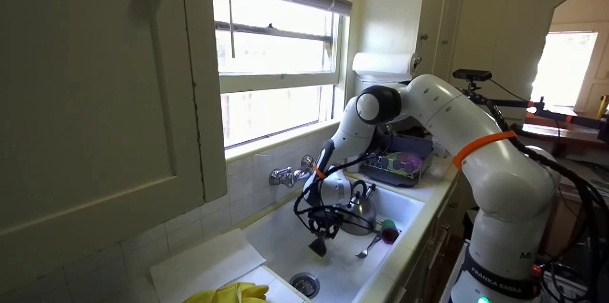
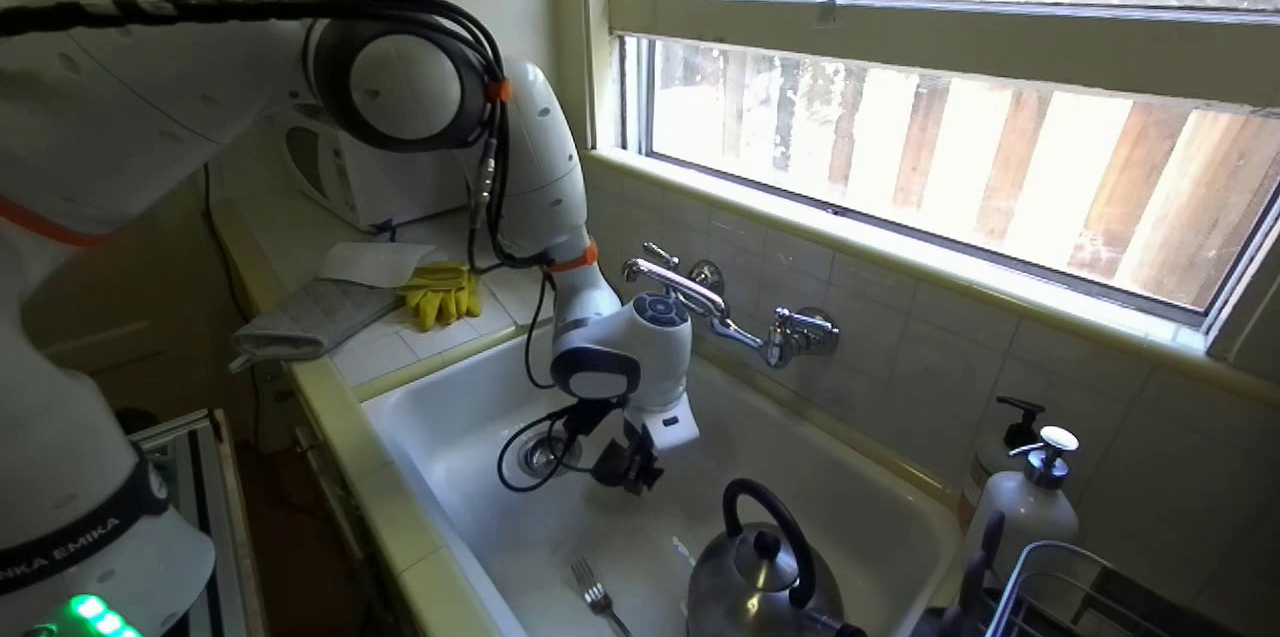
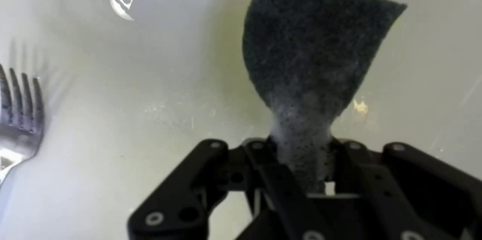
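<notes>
My gripper (image 3: 303, 149) is shut on a sponge (image 3: 320, 40) with a dark green scouring face. Squeezed narrow between the fingers, the sponge fans out wide beyond them, and a sliver of yellow shows along its edge. In an exterior view the gripper (image 1: 324, 232) points down inside the white sink (image 1: 342, 277), with the sponge (image 1: 318, 247) below it. A yellowish tint and shadow lie on the sink floor beside the sponge; whether it touches the floor I cannot tell. A metal fork (image 3: 19, 138) lies on the sink floor to the left in the wrist view.
A steel kettle (image 2: 765, 587) with a black handle stands in the sink, near a green and dark red cup (image 1: 389, 232). The drain (image 1: 305, 285) is at one end. A faucet (image 2: 690, 292) juts from the wall. Yellow gloves (image 2: 440, 295) and a dish rack (image 1: 395, 165) flank the sink.
</notes>
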You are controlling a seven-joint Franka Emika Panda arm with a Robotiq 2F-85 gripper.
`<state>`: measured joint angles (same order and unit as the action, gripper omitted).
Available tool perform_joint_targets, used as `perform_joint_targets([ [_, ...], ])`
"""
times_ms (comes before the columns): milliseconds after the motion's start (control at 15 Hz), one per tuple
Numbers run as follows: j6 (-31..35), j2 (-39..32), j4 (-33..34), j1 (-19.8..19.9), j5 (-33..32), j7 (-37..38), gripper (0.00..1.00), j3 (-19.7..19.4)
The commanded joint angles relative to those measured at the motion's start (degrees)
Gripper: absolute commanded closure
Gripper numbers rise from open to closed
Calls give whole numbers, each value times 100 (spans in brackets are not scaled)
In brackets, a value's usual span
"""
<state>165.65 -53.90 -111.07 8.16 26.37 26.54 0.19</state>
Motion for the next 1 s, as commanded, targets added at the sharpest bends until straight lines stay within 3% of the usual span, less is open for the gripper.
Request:
perform_joint_targets([
  [0,-147,710,-667,12,92,-113,96,34],
  [933,-176,1125,-1136,-177,43,41,96,-183],
])
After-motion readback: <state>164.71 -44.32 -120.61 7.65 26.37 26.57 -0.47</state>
